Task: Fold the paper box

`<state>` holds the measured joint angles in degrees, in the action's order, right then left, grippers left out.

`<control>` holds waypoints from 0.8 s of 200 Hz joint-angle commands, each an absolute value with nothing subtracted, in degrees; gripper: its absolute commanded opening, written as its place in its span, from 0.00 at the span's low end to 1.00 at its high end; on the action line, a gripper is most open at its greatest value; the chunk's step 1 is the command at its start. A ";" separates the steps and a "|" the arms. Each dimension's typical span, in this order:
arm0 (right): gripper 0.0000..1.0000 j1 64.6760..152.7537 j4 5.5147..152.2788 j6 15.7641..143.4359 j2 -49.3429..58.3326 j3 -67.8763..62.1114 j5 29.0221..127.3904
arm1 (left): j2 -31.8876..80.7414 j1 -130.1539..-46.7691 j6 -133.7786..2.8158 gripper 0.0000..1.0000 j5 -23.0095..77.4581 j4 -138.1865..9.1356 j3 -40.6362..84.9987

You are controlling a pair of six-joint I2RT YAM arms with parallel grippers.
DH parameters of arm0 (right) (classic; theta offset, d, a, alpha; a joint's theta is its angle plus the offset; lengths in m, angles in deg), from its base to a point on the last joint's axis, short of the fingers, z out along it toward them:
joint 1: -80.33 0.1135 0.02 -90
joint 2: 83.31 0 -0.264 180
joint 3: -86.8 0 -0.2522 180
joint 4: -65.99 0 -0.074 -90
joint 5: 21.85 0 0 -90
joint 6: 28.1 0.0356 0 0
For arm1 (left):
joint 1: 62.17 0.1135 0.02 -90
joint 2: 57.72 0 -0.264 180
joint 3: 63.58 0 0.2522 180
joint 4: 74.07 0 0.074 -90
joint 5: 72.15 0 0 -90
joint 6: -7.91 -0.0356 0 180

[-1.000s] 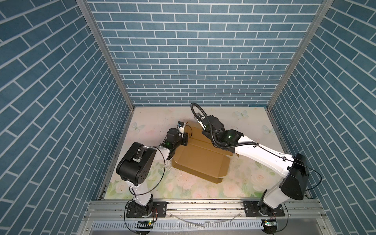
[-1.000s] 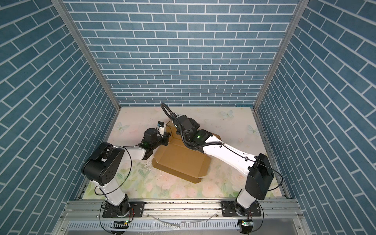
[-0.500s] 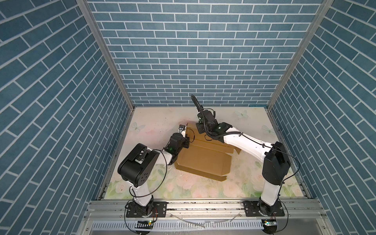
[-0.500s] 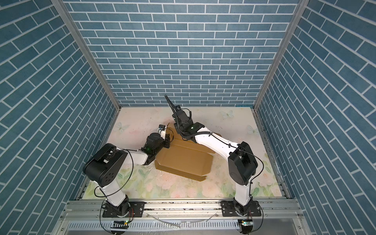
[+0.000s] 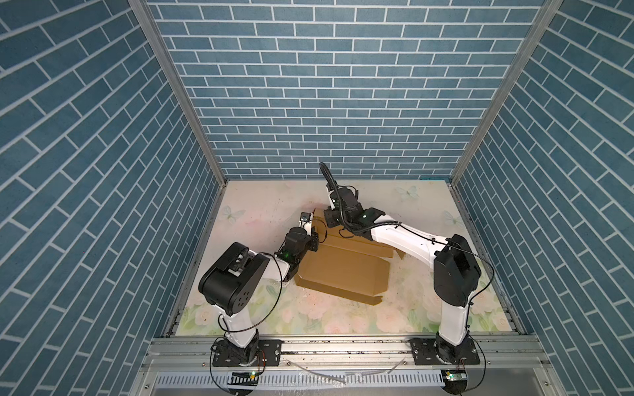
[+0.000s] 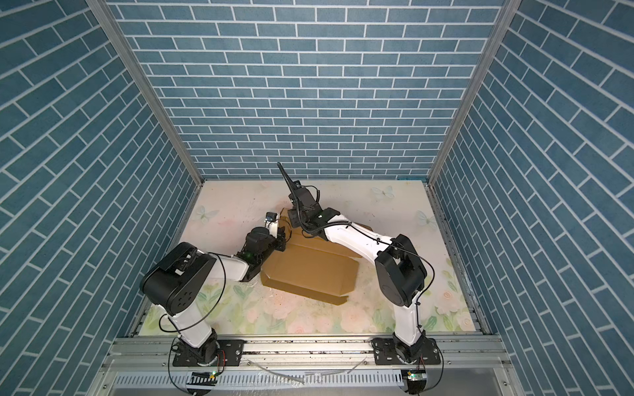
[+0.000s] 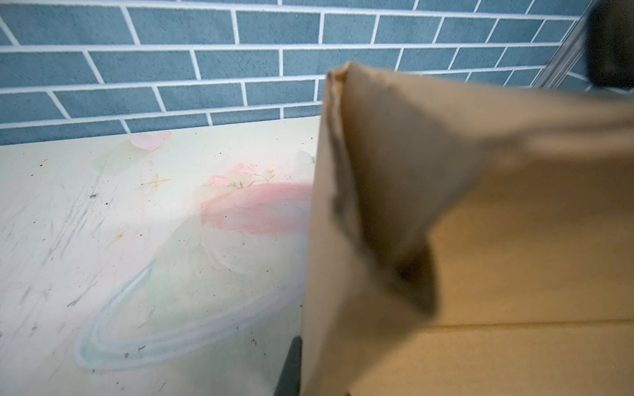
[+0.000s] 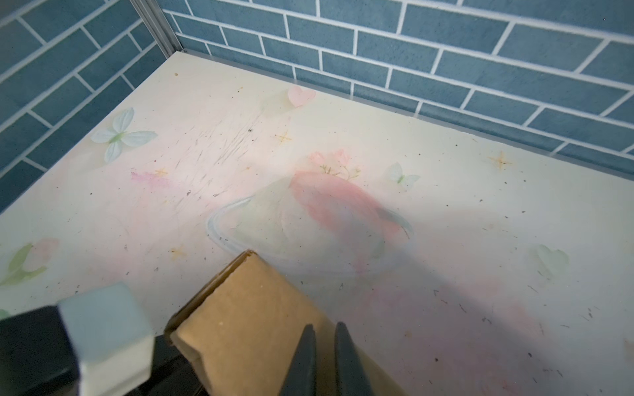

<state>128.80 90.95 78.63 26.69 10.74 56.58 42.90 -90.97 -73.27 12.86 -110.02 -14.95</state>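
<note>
The paper box (image 5: 343, 271) (image 6: 308, 271), plain brown cardboard, lies half folded in the middle of the table, with its far walls standing. My left gripper (image 5: 316, 231) (image 6: 282, 236) is at the box's far left corner. In the left wrist view one dark finger (image 7: 291, 367) presses the outside of the standing wall (image 7: 377, 205), and the other finger is hidden behind it. My right gripper (image 5: 329, 221) (image 6: 293, 216) reaches the same corner from the right. Its fingertips (image 8: 325, 343) stand almost together, closing over the flap (image 8: 247, 319) but not yet gripping it.
Blue brick walls close the table on the left, back and right. An aluminium rail (image 5: 343, 346) carrying both arm bases runs along the front. The left arm's wrist camera block (image 8: 103, 325) sits close beside the right gripper. The floral table mat (image 5: 260, 205) surrounds the box.
The right arm's elbow has drawn in and risen, its gripper has moved to the box's far left corner, and its jaws have narrowed. The left gripper has kept its hold.
</note>
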 commanded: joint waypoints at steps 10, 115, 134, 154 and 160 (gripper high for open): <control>0.13 128.65 89.30 81.40 28.29 10.25 59.36 | 43.94 -91.38 -72.77 0.06 13.63 -110.83 -16.09; 0.11 128.58 88.19 82.24 29.62 8.14 60.40 | 44.59 -91.36 -72.24 0.21 13.99 -112.08 -16.27; 0.10 128.67 87.69 82.79 29.81 7.63 60.51 | 44.50 -91.35 -72.07 0.25 13.52 -112.24 -16.34; 0.09 128.80 87.11 82.91 29.98 6.84 60.18 | 44.34 -91.36 -71.74 0.27 12.44 -112.56 -16.43; 0.09 128.76 87.05 82.91 29.98 6.64 60.03 | 44.32 -91.35 -71.61 0.28 12.03 -112.73 -16.50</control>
